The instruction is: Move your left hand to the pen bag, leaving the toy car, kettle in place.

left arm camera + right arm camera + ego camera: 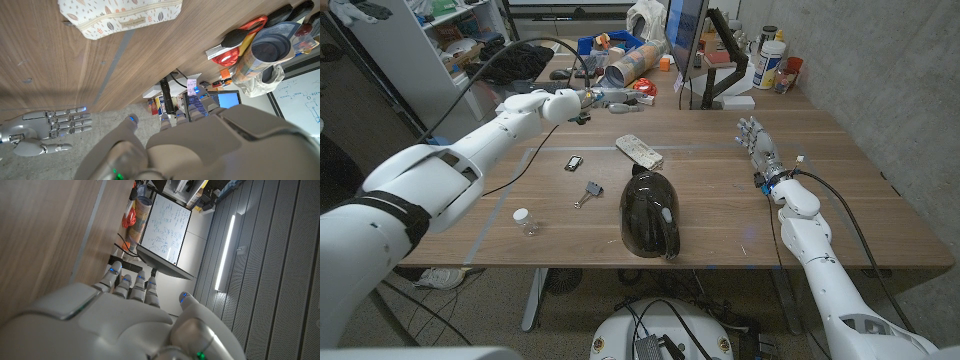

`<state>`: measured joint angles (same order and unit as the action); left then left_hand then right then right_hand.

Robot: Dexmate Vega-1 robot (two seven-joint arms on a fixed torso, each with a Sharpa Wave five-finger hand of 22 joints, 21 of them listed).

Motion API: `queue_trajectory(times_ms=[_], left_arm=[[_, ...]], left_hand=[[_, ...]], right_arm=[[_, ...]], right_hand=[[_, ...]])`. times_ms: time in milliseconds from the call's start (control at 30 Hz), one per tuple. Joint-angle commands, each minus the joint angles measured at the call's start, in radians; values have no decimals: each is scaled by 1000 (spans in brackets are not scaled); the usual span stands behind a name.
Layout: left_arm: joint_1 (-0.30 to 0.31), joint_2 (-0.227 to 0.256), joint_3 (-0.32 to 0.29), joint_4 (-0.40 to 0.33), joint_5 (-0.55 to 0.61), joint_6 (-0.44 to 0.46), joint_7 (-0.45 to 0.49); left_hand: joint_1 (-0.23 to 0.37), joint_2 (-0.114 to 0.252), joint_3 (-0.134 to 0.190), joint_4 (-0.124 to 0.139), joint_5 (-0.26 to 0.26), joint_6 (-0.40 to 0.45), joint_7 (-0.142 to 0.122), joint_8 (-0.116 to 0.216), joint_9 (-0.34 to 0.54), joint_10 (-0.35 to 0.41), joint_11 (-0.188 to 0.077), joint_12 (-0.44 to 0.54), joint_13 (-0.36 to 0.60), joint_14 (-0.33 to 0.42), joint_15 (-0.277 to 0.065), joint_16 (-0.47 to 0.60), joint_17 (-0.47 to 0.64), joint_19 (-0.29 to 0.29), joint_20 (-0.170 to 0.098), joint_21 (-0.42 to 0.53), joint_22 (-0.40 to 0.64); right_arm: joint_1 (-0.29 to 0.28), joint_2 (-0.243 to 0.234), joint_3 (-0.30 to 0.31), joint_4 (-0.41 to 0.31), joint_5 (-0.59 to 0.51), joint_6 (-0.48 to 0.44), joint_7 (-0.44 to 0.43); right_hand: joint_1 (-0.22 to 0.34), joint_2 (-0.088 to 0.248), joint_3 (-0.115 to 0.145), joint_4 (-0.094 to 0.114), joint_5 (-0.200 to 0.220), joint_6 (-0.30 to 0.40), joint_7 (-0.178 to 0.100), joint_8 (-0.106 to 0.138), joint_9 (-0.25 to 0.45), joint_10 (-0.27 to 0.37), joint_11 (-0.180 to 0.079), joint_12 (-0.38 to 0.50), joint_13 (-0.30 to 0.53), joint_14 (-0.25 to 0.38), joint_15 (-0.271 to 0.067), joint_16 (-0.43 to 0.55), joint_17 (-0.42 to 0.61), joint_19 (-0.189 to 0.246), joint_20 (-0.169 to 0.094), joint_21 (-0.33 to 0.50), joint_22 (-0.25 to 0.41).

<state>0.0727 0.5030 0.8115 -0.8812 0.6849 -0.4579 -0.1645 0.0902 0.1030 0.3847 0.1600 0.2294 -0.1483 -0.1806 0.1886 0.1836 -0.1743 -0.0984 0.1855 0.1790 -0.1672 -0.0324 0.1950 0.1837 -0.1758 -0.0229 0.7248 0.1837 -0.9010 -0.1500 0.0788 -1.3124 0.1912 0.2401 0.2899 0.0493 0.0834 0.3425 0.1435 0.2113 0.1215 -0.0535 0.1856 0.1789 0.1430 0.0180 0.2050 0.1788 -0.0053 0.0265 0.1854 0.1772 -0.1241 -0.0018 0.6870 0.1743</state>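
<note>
— Two robot hands on show: how does each one stand?

— The left robot hand [582, 101] is out over the far side of the tabletop [840, 200], close to the clutter at the back edge. Its fingers [197, 107] are loosely spread and nothing is in them. The right robot hand [756, 142] is at the other side of the tabletop, fingers pointing away from the robot, parted and holding nothing. The left wrist view shows it too, with its fingers straight.

— Where is the pen bag?

— The pen bag [639, 150], white with a small leaf print, lies near the middle of the tabletop, a little towards the far edge. It is nearer the robot than the left robot hand, off towards the right arm's side, and the two are apart with bare wood between them. In the left wrist view its zip edge and label face the camera.

— And the things around it?

— The kettle [650, 212], black and glossy, lies just on the robot's side of the pen bag. The toy car [574, 163], small and dark, sits on the left arm's side of the pen bag. A binder clip [588, 191] and a small bottle [524, 221] are closer to the near edge. Neither robot hand touches any of them.
</note>
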Motion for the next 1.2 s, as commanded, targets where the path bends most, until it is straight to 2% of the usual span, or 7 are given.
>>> queue_trajectory(times_ms=[33,233,700,1200], left_arm=[[-26,-17,40,58,17,-23,10],[-35,-21,63,70,38,-30,11],[-38,-26,77,88,36,-34,13],[-22,-16,83,52,46,-18,-4]], left_hand=[[7,18,4,-6,5,2,-9,5,4,-23,-7,3,5,-81,-9,7,2,-92,3,-3,4],[7,18,4,-6,6,1,-8,5,5,-23,-6,3,5,-81,-8,7,2,-92,3,-4,4],[8,19,4,-5,7,-2,-9,4,5,-24,-4,3,5,-83,-9,7,2,-93,2,-6,5],[8,19,3,-4,8,-3,-9,5,6,-26,-8,2,5,-85,-8,7,3,-94,1,-9,5]], right_arm=[[5,2,-3,9,-3,1,-3],[7,3,-4,15,-4,3,-2],[7,3,-3,16,-5,2,-4],[-3,1,1,9,-1,1,-2]], right_hand=[[4,23,4,-3,-1,5,-1,4,5,1,3,3,3,-3,10,1,1,9,-1,-3,6],[4,24,4,-3,-1,5,0,4,5,0,5,3,3,-2,10,1,1,9,0,-6,6],[4,23,4,-3,-1,5,0,4,5,0,6,3,3,-3,10,1,1,11,0,-10,6],[3,23,3,-3,-1,5,-1,4,5,0,5,3,3,-2,11,2,1,12,0,-15,6]])
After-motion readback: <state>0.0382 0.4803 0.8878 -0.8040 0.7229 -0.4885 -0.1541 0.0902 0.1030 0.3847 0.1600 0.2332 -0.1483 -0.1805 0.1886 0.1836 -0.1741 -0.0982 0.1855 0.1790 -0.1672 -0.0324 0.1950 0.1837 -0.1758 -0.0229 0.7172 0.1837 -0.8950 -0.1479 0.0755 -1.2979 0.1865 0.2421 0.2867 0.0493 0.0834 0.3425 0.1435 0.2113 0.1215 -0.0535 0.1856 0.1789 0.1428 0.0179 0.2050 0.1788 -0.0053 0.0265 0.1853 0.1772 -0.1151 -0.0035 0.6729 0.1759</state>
